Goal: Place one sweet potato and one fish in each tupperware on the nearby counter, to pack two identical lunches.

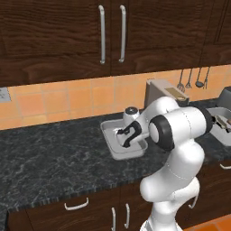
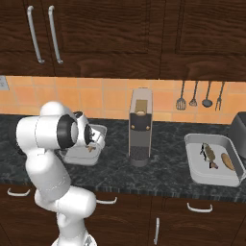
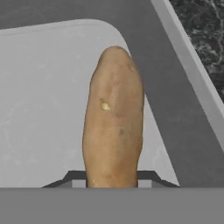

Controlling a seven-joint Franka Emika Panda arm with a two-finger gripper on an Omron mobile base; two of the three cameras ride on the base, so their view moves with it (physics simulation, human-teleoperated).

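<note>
Sweet potato (image 3: 113,118): one, tan-brown, smooth, elongated, with a few pale yellow specks and a rounded far end. Long axis ran straight away from the claw (image 3: 113,179), far end toward the container's curved inner corner, near end lying between the two dark fingertips (image 3: 72,177). Whether it rested on the floor or hung just above it could not be told.

Claw: clenched on the sweet potato, lowered inside the left tupperware (image 1: 108,135).

Left tupperware: grey, shallow, rectangular, rounded corners, on the black speckled tabletop (image 1: 49,158).

Right tupperware (image 2: 192,166): same type, well apart to the right, holding one fish (image 2: 208,153) and a second sweet potato (image 2: 227,161), side by side.

Coffee machine (image 2: 140,127): grey, upright, between the two containers.
</note>
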